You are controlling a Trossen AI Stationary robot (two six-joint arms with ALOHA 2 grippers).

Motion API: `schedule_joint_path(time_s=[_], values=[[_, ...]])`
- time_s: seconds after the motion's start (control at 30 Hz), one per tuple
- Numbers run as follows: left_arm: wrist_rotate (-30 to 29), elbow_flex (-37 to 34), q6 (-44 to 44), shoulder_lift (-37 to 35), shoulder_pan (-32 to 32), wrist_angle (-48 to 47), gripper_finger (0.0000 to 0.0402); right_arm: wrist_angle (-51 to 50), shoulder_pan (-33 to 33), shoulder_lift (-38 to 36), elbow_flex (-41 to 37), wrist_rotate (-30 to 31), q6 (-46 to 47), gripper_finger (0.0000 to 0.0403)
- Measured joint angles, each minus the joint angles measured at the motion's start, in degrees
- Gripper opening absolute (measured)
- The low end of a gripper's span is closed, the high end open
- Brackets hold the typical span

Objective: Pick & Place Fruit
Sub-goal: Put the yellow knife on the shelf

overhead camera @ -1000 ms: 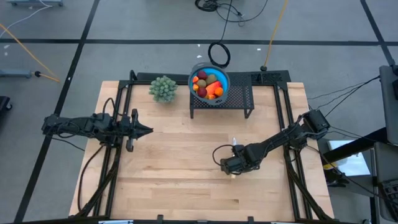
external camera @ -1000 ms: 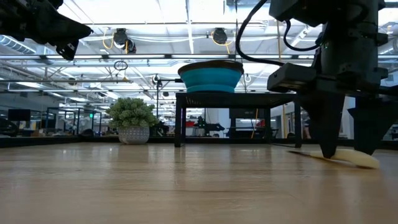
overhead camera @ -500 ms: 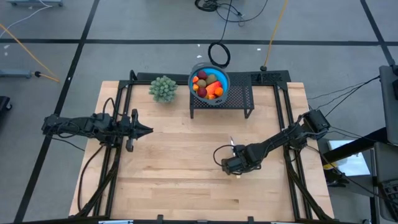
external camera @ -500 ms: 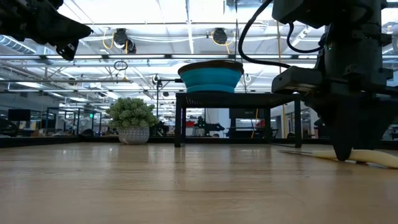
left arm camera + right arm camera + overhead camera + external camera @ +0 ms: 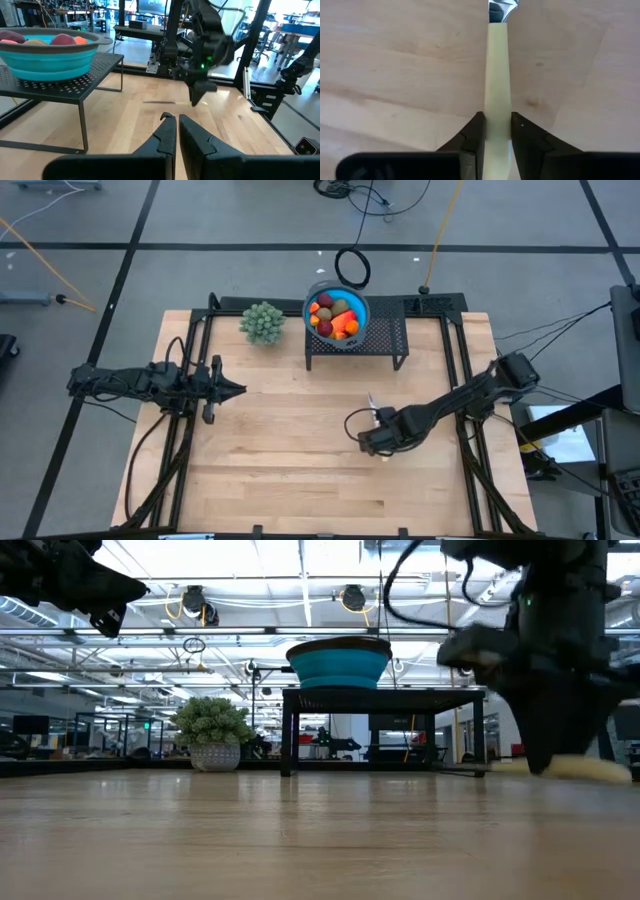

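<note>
The fruits [image 5: 336, 315] lie heaped in a blue bowl [image 5: 312, 298] on a black mesh stand [image 5: 385, 338] at the table's far side; their tops [image 5: 61, 39] show over the bowl's rim in the left wrist view. My right gripper [image 5: 373, 437] is in the table's right half, nearer than the stand, shut on a thin knife [image 5: 371, 408] with a pale yellow handle. My left gripper [image 5: 238, 389] hangs shut above the table's left half, touching nothing, with its fingers [image 5: 170, 135] pointing toward the right. My right gripper pinches the knife's pale yellow handle [image 5: 498, 107] between its two fingers [image 5: 474, 134], coming from above with the fingers across the handle. The handle [image 5: 588, 768] hangs just above the tabletop, roughly level. The blade [image 5: 502, 7] points toward the table's far edge.
A pale green bushy plant [image 5: 263, 322] in a small pot stands left of the stand at the far edge. Black frame rails [image 5: 195, 355] run along both sides of the wooden table [image 5: 290, 450]. Cables lie on the floor beyond the far edge.
My right gripper has risen with the knife. The handle lay on the table a second ago and now hangs just above it. The gripper has also drifted a little toward the table's right edge.
</note>
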Motion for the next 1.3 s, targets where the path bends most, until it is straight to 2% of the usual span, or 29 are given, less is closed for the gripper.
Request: schedule_joint_path(time_s=[0.23,0.37,0.9,1.1,1.3], values=[[-0.02,0.00,-0.04,0.00,0.04,0.02,0.0019,-1.37,0.03,-8.37,0.11,-0.18,-6.90,0.0070],[-0.02,0.00,-0.43,0.00,0.04,0.02,0.0019,-1.84,0.10,-13.03,0.11,1.74,-9.91,0.0066],[-1.07,0.00,-1.72,0.00,0.04,0.04,0.0019,-2.86,-0.24,-28.30,0.20,12.76,-8.11,0.0070],[-1.26,0.00,-1.79,0.01,0.04,0.02,0.0019,-4.58,-3.26,-32.34,0.20,13.29,-8.58,0.0067],[-1.44,0.00,-2.11,0.00,0.04,0.02,0.0019,-5.97,-9.40,-36.68,0.22,13.31,-13.09,0.0069]])
